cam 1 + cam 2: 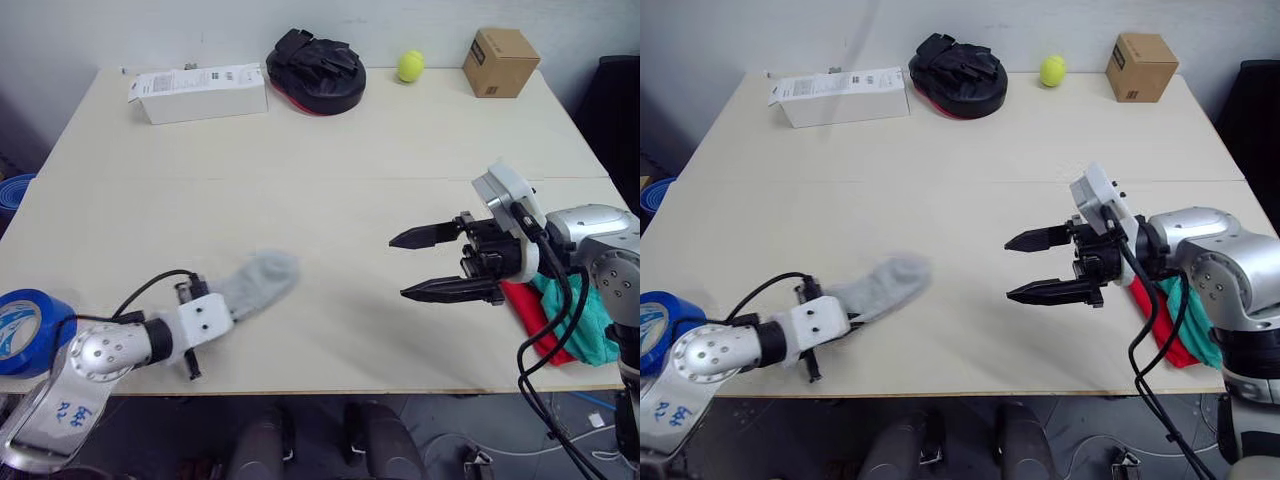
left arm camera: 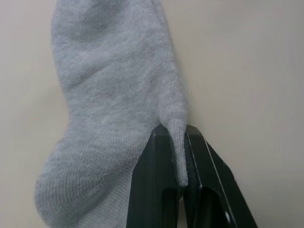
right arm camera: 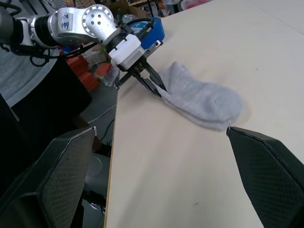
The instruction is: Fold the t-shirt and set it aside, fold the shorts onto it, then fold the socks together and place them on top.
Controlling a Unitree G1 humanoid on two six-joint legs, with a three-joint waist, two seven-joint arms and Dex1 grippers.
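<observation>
While its jaws clamp the light heather-grey knit socks (image 1: 255, 282), the left gripper (image 2: 183, 164) rests low on the pale worktop (image 1: 320, 150).
The right gripper (image 1: 428, 265) hovers with jaws apart beside the bright red cotton t-shirt (image 1: 530, 318) and teal-green shorts (image 1: 590, 325); the white carton's (image 1: 198, 92) print is unreadable.

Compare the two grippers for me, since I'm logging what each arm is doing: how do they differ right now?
The left gripper is shut on the edge of the grey socks, low at the table's near edge; the right gripper is open and empty, held above the table. The left gripper points toward the table's middle from the robot's left, the right gripper from its right. Both have two black fingers.
</observation>
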